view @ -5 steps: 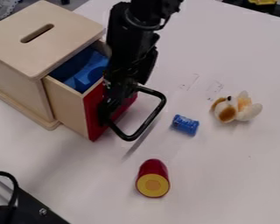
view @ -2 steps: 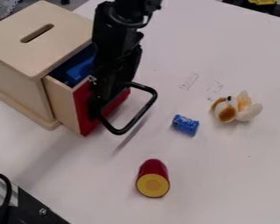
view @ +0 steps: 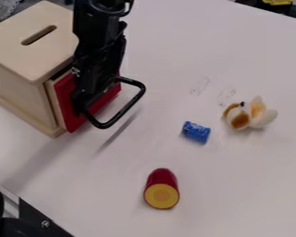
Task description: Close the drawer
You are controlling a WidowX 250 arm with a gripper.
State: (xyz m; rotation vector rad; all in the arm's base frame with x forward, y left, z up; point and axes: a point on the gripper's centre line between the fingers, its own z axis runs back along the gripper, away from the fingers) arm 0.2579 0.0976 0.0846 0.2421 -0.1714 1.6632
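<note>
Camera view: black arm (view: 101, 32) comes in from 11 o'clock, hangs down steeply, lower end leaning a bit toward 7 o'clock. Gripper (view: 83, 102) sits at 10 o'clock, right up at the drawer's red front (view: 66, 102); can't tell if it's gripping or released. Drawer (view: 55, 107), one, at 10 o'clock, nearly shut, red front a little out from the box, pale side edge showing. One black D-shaped handle (view: 127, 111) at the front, sticking out toward 4 o'clock. One wooden box (view: 21, 88), upright, 10 o'clock, one slot (view: 39, 35) in its top. Loose items, three total: one small blue can (view: 195, 132) on its side, near centre toward 4 o'clock; one white-and-brown plush toy (view: 249, 115), 3 o'clock; one red cylinder (view: 161, 178) with yellow end, lying at 6 o'clock. All three apart, on the white table (view: 237, 180). Two faint marks (view: 200, 86) on the tabletop, 2 o'clock. Black metal part (view: 40, 222), one, at 7 to 8 o'clock edge.
</note>
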